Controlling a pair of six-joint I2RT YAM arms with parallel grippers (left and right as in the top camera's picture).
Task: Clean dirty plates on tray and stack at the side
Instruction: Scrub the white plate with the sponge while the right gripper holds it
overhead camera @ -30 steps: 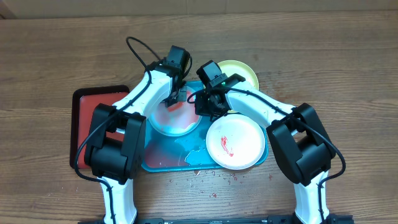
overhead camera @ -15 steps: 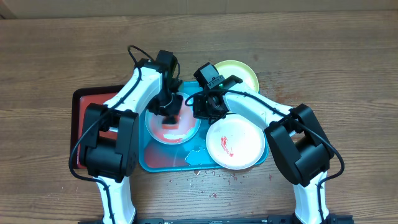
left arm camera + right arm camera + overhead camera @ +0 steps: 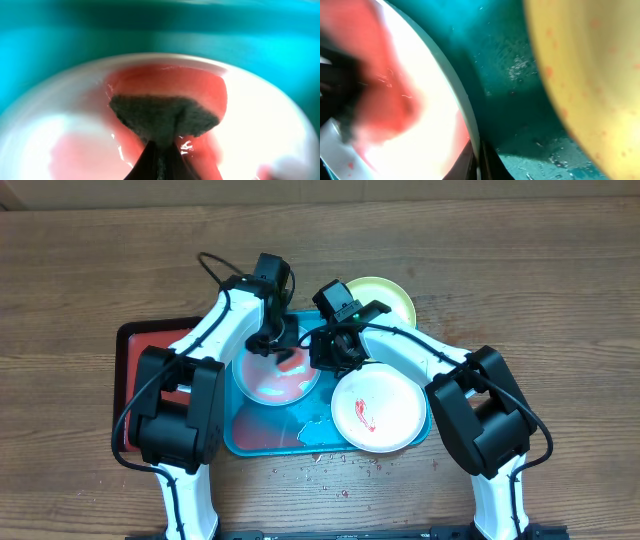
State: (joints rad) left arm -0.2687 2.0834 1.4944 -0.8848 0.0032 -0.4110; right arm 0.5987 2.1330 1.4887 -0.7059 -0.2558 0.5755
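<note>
Red sauce is smeared across the whitish centre of the round plastic light-blue-rimmed plate (image 3: 262,387) (image 3: 60,130) (image 3: 420,150), which lies in the left half of the large teal-blue plastic tray (image 3: 260,436) (image 3: 250,40) (image 3: 512,90). The left gripper (image 3: 280,350) (image 3: 161,150) is closed on a red sponge with a dark scouring face (image 3: 165,117) and presses it onto the far part of this plate; in the left wrist view the dark face is turned up and the red side lies in a wet pink smear. The right gripper (image 3: 335,358) (image 3: 477,161) comes in from the other side. In its wrist view the two fingers meet narrowly at the plate's right rim and appear to pinch that edge, with wet teal tray floor just beside it.

A second round plate with a white rim (image 3: 380,412) sits on the right half of the tray, near its front corner. It carries a small red streak left of its middle, and its edge reaches over the tray's raised rim. A third round plate with a yellow-green rim (image 3: 392,298) lies at the tray's far right corner, partly hidden by the right arm. A pale wet patch shows on the tray floor between the first two plates.

Left of the teal tray, just beside it, rests a smaller dark red tray with a black rim (image 3: 130,350). Small reddish specks (image 3: 345,465) dot the brown wooden table (image 3: 520,260) in front of the teal tray.
</note>
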